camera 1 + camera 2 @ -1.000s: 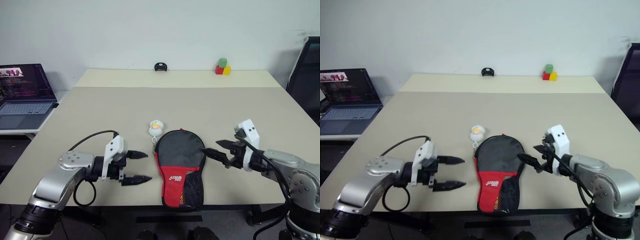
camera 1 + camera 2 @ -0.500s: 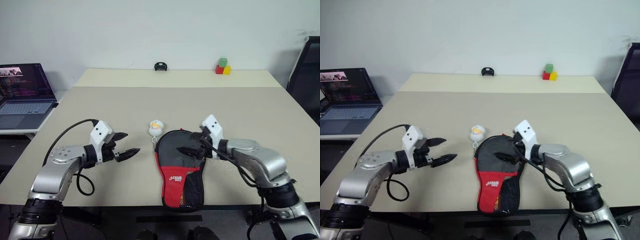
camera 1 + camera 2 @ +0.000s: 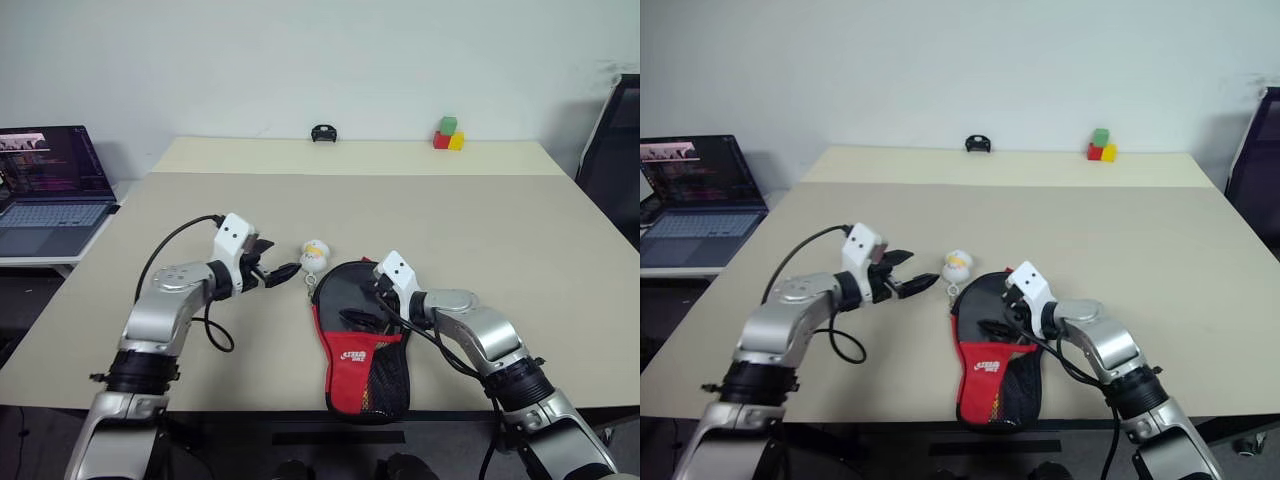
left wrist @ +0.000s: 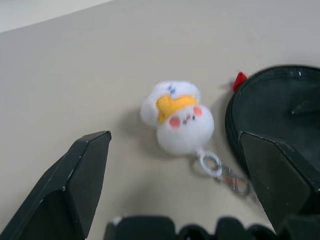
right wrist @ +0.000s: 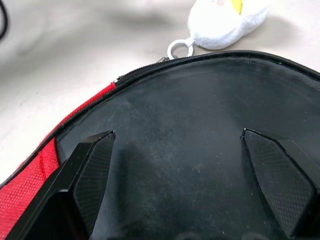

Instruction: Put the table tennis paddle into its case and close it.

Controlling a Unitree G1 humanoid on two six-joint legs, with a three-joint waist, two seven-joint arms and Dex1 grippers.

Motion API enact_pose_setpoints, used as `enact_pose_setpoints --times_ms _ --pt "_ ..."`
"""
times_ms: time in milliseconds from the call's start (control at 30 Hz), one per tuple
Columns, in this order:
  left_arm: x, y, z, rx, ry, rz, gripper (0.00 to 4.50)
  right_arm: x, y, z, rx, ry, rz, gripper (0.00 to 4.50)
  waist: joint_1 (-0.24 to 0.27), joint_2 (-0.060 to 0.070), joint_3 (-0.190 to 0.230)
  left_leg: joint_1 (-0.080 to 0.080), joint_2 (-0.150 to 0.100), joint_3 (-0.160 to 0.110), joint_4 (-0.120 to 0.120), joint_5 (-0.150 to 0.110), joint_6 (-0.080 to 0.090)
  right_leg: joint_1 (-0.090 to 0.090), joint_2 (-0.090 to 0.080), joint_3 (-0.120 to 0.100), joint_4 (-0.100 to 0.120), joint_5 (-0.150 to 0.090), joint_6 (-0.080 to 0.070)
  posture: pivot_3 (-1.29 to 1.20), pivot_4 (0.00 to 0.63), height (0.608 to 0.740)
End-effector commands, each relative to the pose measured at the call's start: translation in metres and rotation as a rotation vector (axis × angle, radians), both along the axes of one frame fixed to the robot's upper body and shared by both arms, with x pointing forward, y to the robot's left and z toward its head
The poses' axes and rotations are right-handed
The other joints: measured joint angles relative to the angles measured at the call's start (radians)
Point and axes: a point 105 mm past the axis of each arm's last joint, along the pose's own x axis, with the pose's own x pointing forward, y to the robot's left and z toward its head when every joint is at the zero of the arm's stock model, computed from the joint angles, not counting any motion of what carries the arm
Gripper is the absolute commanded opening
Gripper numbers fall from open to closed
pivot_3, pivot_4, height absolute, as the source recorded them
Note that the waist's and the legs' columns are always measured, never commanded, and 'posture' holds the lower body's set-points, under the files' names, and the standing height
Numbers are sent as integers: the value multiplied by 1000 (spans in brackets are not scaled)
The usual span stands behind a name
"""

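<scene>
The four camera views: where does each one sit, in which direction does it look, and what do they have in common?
Left eye view: on the head, looking forward and down at the table; both arms show.
Right eye view: beside it, same scene.
Left wrist view: on the left wrist, looking along the open left gripper at the plush keychain.
Right wrist view: on the right wrist, looking along the open right gripper at the case.
All share the case and keychain.

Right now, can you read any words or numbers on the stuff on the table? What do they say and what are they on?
White logo on the red panel of the case: there is lettering, but too small to read.
Laptop screen beside the table: lines of text, too small and blurred to read.
The plush keychain, the coloured blocks and the small black object at the far edge show no words or numbers.
</scene>
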Motion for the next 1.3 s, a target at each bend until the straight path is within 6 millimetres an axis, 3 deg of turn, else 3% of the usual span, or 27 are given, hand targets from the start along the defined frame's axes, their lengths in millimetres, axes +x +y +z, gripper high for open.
enact_pose_setpoints --times_ms 33,233,300,833,933,1200,1300 --pt "21 0 9 26 -32 55 4500 -3 3 -7 2 28 3 4483 -1 0 0 0 0 0 0 0 0 0 0 0 0 0 0 0 150 740" --pt "42 -8 -3 26 51 80 4500 -5 8 -6 19 30 1 4483 -2 -1 0 0 0 0 0 0 0 0 0 0 0 0 0 0 150 740" --pt "47 -18 -14 25 115 58 4500 -5 12 -5 28 27 -1 4483 0 -1 -1 0 -1 0 0 0 0 0 0 -1 0 0 0 0 150 740" --pt "45 -41 -47 20 265 -19 4500 -8 14 -5 31 10 -28 4483 -2 -2 -1 0 -3 0 0 0 0 0 0 -3 1 0 0 0 150 740" --pt "43 -44 -50 11 276 -34 3902 -7 13 -5 25 8 -34 4500 -2 -2 -2 0 -3 0 0 0 0 0 0 -3 1 0 0 0 150 740" --pt "40 -48 -55 -1 288 -50 1082 -1 -2 -13 -35 6 -104 4500 -2 -2 -3 1 -3 0 0 0 0 0 0 -3 2 0 0 0 150 740" --pt "40 -48 -55 -2 288 -54 245 -1 -7 -17 -66 5 -113 4500 -2 -3 -5 1 -3 0 0 0 0 1 0 -3 2 0 0 0 150 740"
